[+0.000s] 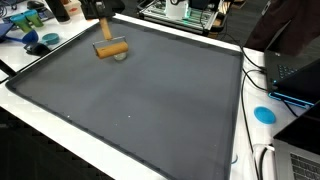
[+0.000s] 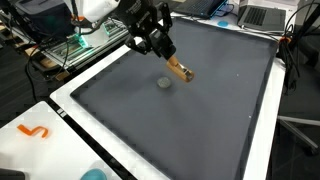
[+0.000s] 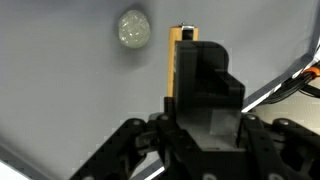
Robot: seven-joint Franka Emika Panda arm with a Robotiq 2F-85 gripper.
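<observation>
My gripper (image 2: 160,48) is shut on a tan wooden roller (image 2: 181,70) and holds it just above a large dark grey mat (image 2: 200,130). In an exterior view the gripper (image 1: 103,30) hangs over the mat's far left part with the roller (image 1: 111,48) level under it. A small round pale grey disc (image 2: 165,84) lies on the mat right beside the roller, and it shows too in an exterior view (image 1: 122,56). In the wrist view the gripper (image 3: 190,62) hides most of the roller (image 3: 183,34), and the disc (image 3: 133,28) lies to its left.
The mat sits on a white table (image 1: 150,165). A blue disc (image 1: 264,114), cables and a laptop (image 1: 295,70) lie off the mat's edge. Clutter, blue items (image 1: 40,42) and electronics (image 1: 185,10) stand along the far side. An orange squiggle (image 2: 34,131) lies on the table.
</observation>
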